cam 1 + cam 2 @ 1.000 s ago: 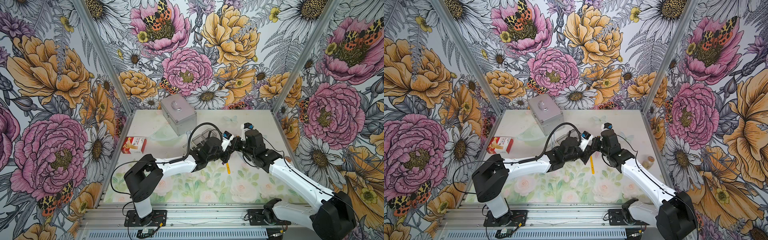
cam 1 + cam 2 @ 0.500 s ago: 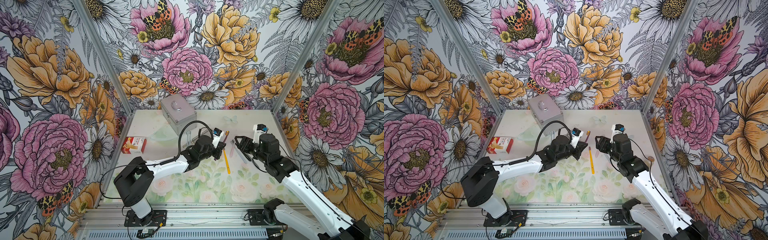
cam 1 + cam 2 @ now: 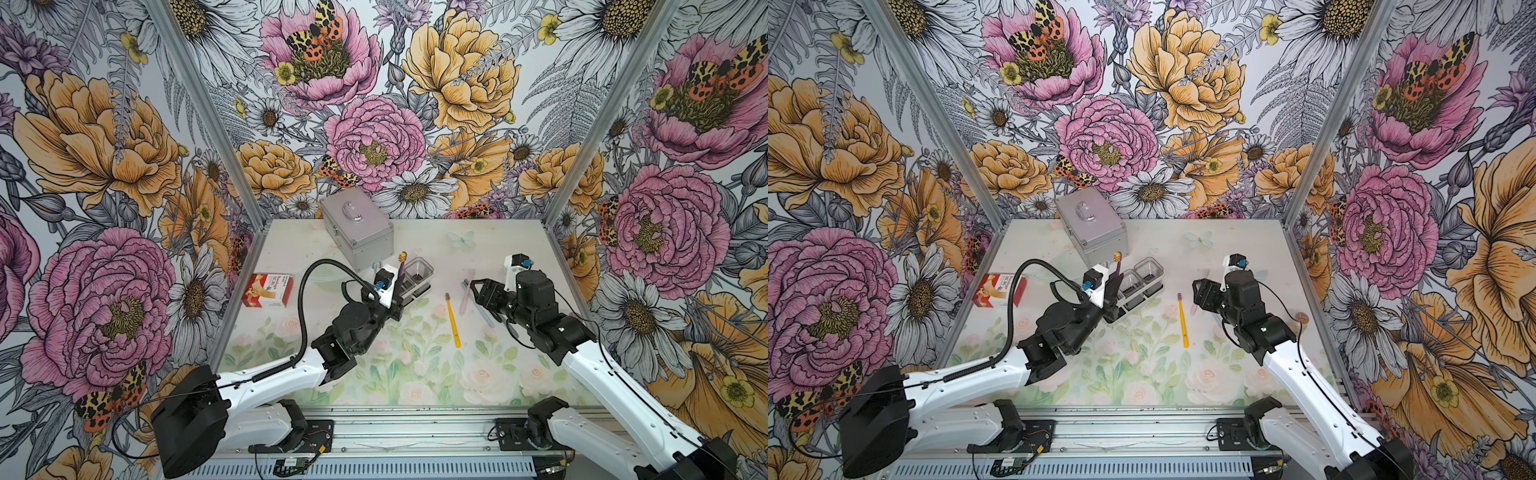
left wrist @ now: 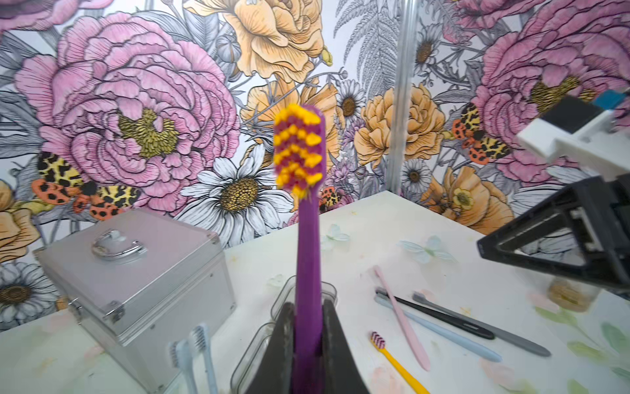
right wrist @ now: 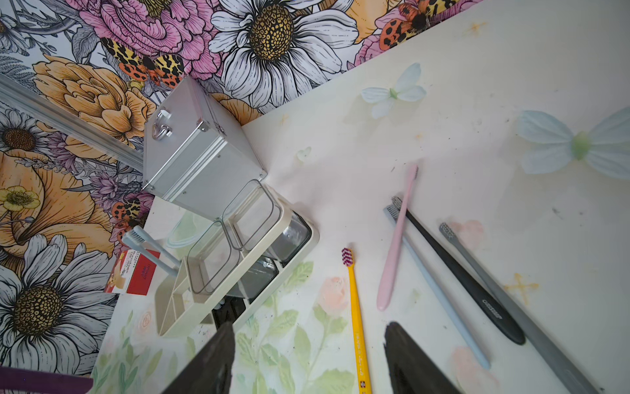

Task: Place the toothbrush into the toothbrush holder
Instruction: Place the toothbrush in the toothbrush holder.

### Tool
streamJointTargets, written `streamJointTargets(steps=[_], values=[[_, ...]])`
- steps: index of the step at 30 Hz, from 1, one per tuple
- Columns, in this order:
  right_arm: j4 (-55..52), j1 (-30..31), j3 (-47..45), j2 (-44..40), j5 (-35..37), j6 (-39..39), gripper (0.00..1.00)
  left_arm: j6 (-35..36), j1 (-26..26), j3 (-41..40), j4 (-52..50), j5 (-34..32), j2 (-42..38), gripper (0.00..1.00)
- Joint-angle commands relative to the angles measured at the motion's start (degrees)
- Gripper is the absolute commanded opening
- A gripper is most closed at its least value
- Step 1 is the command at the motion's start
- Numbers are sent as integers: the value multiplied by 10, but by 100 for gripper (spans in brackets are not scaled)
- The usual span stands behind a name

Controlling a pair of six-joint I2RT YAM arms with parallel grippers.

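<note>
Gripping purple toothbrush [image 4: 308, 256], left pincer [image 4: 308, 305]; right pincer [image 5: 308, 327] released; red box [image 3: 268, 289] lettering unreadable.

Brushed silver metal case [image 3: 357, 228], clear glossy plastic cups [image 3: 1149, 272], matt white plastic toothbrush holder [image 5: 167, 307], smooth purple plastic toothbrush [image 4: 308, 273]

Landmark: toothbrush holder [image 3: 1139, 300], on table [image 3: 415, 374], left of middle. Two cups [image 3: 1148, 270] sit in its right part. Two toothbrushes [image 5: 153, 245] stand in its left end compartment, leaning left. Held toothbrush [image 3: 401, 266] is upright over holder's left end, pinched in left gripper [image 4: 308, 307]; lower end hidden, can't tell if inside. Metal case [image 3: 357, 226] just behind holder. Box [image 3: 268, 289] left of holder, dish [image 3: 324, 278] between them. Lone toothbrush [image 3: 452, 320] lies right of holder, apart. Four toothbrushes [image 5: 456, 269] lie farther right, crossing each other. Right gripper [image 5: 308, 327] hovers right of holder near those, jaws apart.
</note>
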Motion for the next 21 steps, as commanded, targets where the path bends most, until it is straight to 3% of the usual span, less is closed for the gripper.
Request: streamJointTargets(steps=[1,8,16,21], values=[[0,-3,1,0,-8,-14,70,50,14,-21,124,-72,15,0],[1,-4,-1,-6,-26,-17,70,60,46,-26,197,-72,64,0],[-7,-4,-12,-17,-23,-20,71,-32,107,-61,208,-37,76,0],[-8,-5,-13,-11,-24,-21,70,-44,114,-73,231,-24,96,0]])
